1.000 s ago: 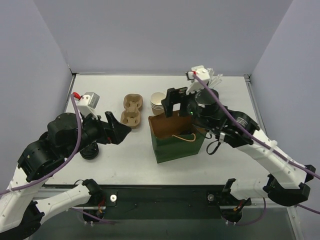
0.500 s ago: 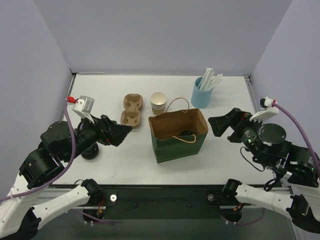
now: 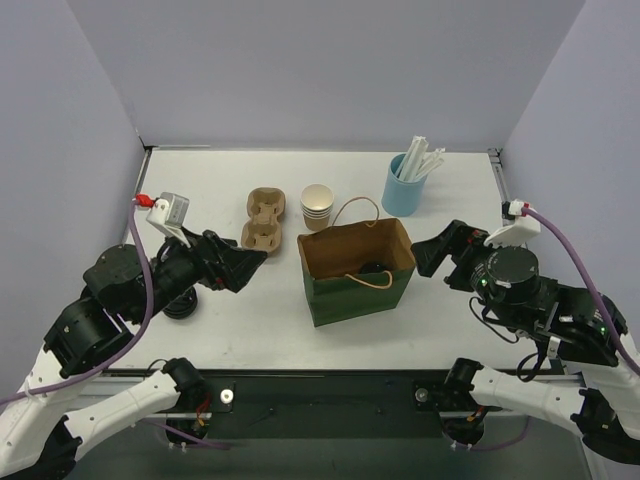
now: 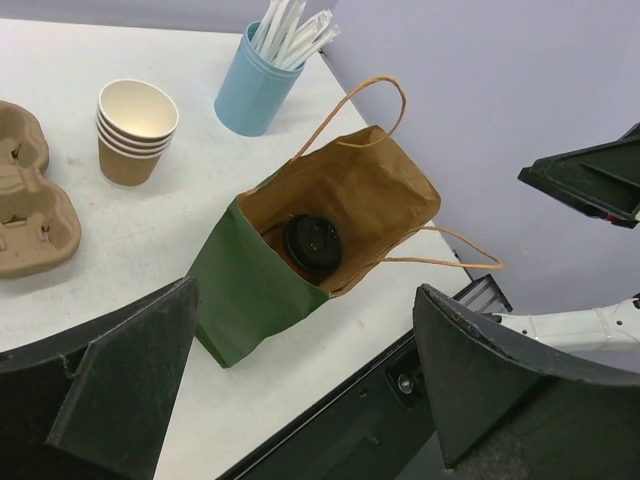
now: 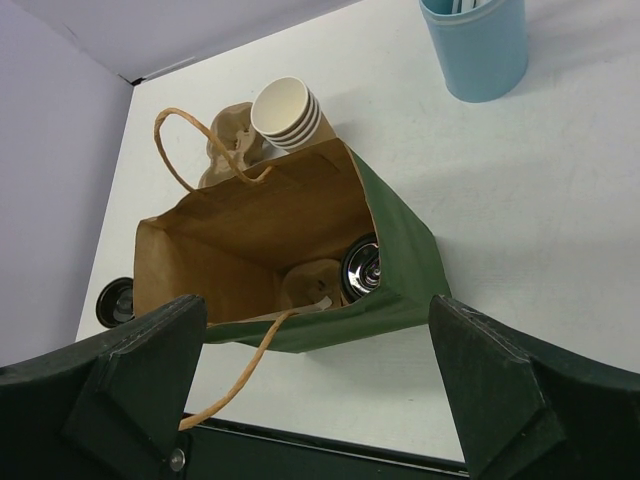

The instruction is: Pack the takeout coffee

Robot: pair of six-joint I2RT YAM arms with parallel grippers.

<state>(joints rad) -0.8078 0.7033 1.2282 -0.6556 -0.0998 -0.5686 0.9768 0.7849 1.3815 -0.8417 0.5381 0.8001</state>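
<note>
Coffee (image 4: pixel 313 244) sitting packed in the bag (image 4: pixel 250 300)
The coffee is standing lid-up inside the bag, likely to avoid spills; left fingers (image 4: pixel 110 390) and right fingers (image 5: pixel 125 385) are hovering released, gripping nothing.

Green bag (image 3: pixel 350 290), brown inside; black-lidded takeout coffee (image 4: pixel 313 245); blue tumbler (image 3: pixel 402 192)

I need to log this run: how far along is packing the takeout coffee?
Done: the takeout coffee sits inside the green paper bag, lid facing up. In hand: nothing; the left gripper and right gripper hang open on either side of the bag, touching nothing. Left: apparently nothing more to pack.
</note>
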